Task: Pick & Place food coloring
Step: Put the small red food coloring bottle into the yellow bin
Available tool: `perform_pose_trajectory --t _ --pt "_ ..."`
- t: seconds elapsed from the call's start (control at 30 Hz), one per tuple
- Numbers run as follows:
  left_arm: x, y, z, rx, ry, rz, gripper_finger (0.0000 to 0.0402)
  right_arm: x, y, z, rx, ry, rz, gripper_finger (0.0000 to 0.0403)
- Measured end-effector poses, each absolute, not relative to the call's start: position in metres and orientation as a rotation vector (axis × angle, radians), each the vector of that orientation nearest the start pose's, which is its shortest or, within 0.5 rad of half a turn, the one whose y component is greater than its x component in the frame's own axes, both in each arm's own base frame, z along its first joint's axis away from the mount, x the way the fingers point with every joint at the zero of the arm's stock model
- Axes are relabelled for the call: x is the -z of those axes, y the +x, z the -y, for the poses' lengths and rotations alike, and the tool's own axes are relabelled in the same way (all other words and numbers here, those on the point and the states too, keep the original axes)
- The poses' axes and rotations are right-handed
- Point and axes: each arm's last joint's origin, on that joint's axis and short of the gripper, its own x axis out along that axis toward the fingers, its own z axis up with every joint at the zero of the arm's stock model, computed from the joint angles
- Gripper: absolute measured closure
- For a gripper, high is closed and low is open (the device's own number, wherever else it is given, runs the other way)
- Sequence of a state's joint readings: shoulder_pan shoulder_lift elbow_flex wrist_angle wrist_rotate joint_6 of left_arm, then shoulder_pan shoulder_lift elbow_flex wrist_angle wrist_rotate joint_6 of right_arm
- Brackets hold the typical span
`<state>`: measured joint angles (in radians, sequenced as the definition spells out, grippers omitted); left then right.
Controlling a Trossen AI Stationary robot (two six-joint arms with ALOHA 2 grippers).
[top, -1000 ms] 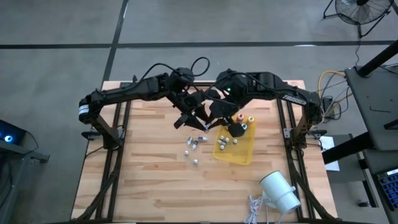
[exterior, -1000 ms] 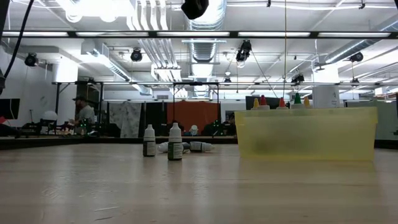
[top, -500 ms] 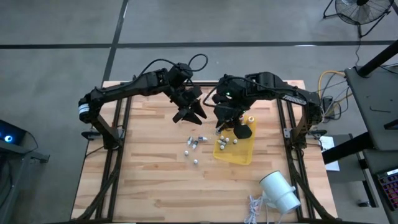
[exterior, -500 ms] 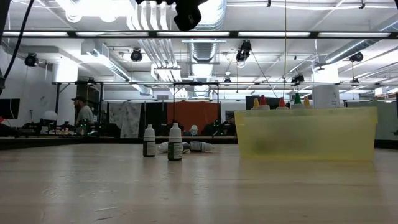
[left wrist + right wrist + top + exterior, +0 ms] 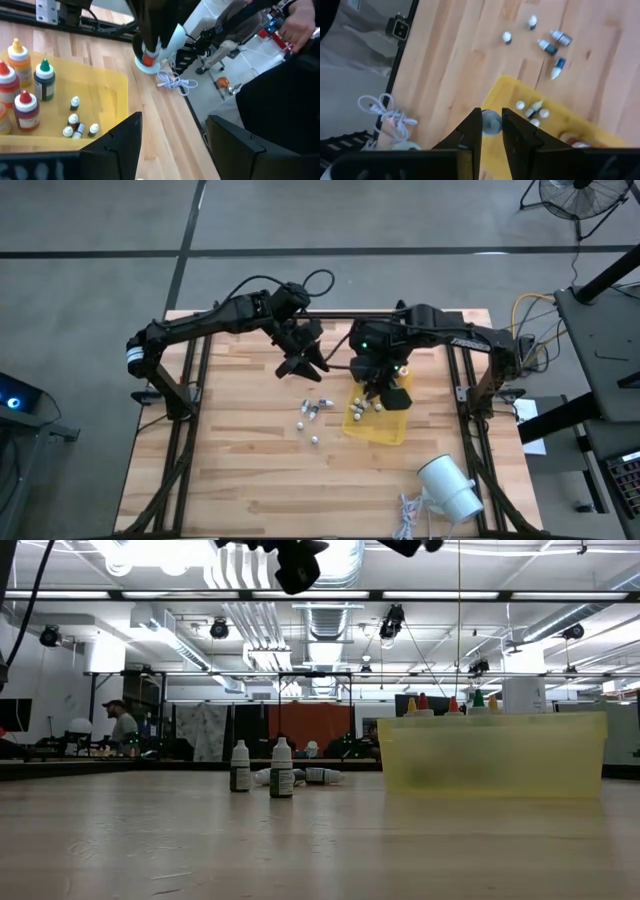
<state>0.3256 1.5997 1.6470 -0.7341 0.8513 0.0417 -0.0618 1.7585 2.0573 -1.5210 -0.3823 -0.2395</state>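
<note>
While the right gripper [image 5: 378, 387] hangs over the yellow tray [image 5: 392, 430] right of centre in the high view, its fingers are nearly closed on a small whitish vial [image 5: 491, 122], seen end-on between the tips in the right wrist view. The tray floor lies directly under this vial, with several small vials [image 5: 532, 111] already lying there, so I judge the next move is only a lowering and a release, not a sideways travel.

The left gripper [image 5: 305, 363] is above the table, left of the tray in the high view, with its fingers spread wide and nothing between them. The loose vials [image 5: 314, 411] are on the wood just below it in the frame, left of the tray's edge. Some lie on their sides, their long axes pointing in different directions. The left arm is nearer to them.
</note>
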Motion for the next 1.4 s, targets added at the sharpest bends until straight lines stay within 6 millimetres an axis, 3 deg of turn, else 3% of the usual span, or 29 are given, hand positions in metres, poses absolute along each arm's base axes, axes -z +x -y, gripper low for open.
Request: perform_pose_trajectory --t 0.47,0.97,1.4 --pt "-0.38 0.324 -0.091 0.454 -0.284 -0.594 0.0211 -0.385 0.284 -0.002 -0.275 0.17 -1.183 0.0347" --pt "-0.379 0.324 -0.096 0.333 -0.224 -0.616 0.0211 -0.328 0.235 -0.004 0.0 0.368 -1.054 0.0347" --pt "-0.379 0.323 -0.1 0.252 -0.224 -0.632 0.0211 -0.269 0.227 -0.015 0.193 0.284 -1.098 0.0347"
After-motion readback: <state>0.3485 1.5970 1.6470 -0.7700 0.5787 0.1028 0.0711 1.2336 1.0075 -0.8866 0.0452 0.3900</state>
